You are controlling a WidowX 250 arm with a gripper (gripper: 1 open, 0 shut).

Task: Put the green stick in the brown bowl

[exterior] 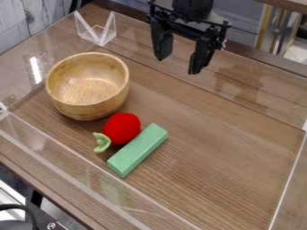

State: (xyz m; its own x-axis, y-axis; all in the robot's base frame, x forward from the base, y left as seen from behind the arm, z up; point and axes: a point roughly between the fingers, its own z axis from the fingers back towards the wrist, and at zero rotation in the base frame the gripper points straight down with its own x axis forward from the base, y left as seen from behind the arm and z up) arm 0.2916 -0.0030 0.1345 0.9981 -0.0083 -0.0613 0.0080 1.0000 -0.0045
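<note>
We see the claw (180,56) hanging above the far part of the wooden worktop (228,126), pointing straight down, its two dark fingers (199,59) spread wide with nothing between them. It is well apart from everything below. The green stick (138,148) lies flat near the front of the worktop, a long pale-green block set at a slant. A red, strawberry-like toy (118,128) with a small green stem rests just beside the stick's far left edge, seemingly touching it. The brown bowl (88,84) stands upright to the left, behind the toy and near it, and we see nothing inside it. A low clear wall (72,171) runs around the worktop, and a clear folded piece (93,32) stands at the back left.
</note>
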